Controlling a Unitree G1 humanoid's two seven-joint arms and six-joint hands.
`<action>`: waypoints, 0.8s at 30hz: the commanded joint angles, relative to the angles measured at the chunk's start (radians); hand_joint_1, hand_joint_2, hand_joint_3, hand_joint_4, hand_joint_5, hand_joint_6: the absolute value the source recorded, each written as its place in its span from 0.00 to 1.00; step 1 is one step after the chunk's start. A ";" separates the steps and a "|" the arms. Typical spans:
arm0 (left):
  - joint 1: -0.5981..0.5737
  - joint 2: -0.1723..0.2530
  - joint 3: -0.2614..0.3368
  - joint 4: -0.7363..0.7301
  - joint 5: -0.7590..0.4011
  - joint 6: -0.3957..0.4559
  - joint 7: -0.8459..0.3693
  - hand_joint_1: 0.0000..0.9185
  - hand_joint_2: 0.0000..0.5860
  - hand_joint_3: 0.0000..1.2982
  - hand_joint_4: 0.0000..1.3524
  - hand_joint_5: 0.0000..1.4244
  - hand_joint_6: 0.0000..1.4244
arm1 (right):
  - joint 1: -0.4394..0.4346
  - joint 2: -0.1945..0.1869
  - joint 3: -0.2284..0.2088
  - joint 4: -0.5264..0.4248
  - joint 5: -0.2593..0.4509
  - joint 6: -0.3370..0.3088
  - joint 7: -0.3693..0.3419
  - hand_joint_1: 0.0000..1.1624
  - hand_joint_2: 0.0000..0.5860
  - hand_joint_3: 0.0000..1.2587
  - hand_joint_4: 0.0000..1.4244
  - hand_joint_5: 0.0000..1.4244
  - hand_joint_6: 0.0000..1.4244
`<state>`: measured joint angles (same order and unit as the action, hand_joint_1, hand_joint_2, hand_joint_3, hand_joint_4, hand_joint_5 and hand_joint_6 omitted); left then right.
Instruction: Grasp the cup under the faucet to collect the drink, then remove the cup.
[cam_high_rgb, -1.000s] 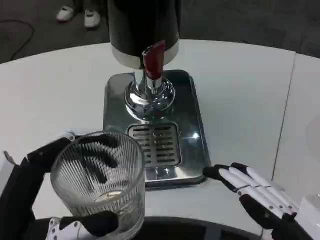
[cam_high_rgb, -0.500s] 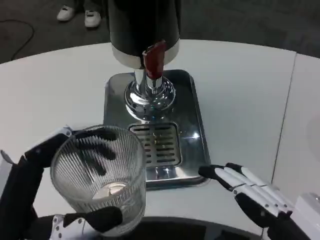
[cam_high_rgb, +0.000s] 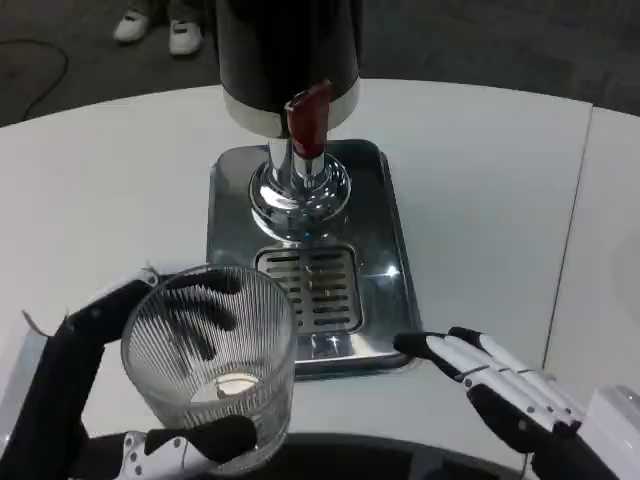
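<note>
A clear ribbed glass cup (cam_high_rgb: 213, 365) is held up at the lower left, in front of the drip tray's near left corner. My left hand (cam_high_rgb: 150, 400) grips it, black fingers behind the glass and the thumb across its near side. The black drink dispenser (cam_high_rgb: 288, 55) stands at the back, its red tap lever (cam_high_rgb: 307, 115) above the chrome faucet (cam_high_rgb: 298, 185). Below lies the steel drip tray (cam_high_rgb: 390, 240) with its slotted grate (cam_high_rgb: 313, 290). My right hand (cam_high_rgb: 505, 390) rests open at the lower right, fingers stretched toward the tray's near right corner.
The white round table (cam_high_rgb: 480, 180) extends around the tray, with a seam (cam_high_rgb: 568, 240) running down its right side. Two white shoes (cam_high_rgb: 155, 30) show on the dark floor beyond the far edge.
My left hand with the cup has shifted slightly right and a little lower in the picture. The right hand crept a bit left toward the tray corner.
</note>
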<state>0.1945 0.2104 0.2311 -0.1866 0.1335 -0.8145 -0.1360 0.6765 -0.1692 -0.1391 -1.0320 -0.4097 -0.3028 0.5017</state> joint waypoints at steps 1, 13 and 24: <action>-0.041 0.024 0.040 0.068 0.008 -0.048 0.042 0.79 0.15 0.59 0.64 0.68 0.73 | 0.010 0.005 0.007 -0.015 -0.010 0.006 0.011 0.23 0.86 0.09 0.07 0.03 0.05; -0.257 0.082 0.058 0.348 0.139 -0.093 0.147 0.79 0.15 0.59 0.64 0.68 0.73 | 0.006 0.013 0.021 -0.015 -0.019 0.017 0.005 0.22 0.86 0.10 0.07 0.03 0.06; -0.395 0.111 0.008 0.529 0.291 -0.099 0.301 0.77 0.14 0.59 0.63 0.69 0.73 | 0.026 0.020 0.018 -0.015 -0.016 0.006 -0.001 0.22 0.86 0.10 0.07 0.03 0.06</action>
<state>-0.1707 0.3050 0.2502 0.3261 0.4081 -0.8949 0.1092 0.6902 -0.1552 -0.1155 -1.0325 -0.4292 -0.2887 0.5030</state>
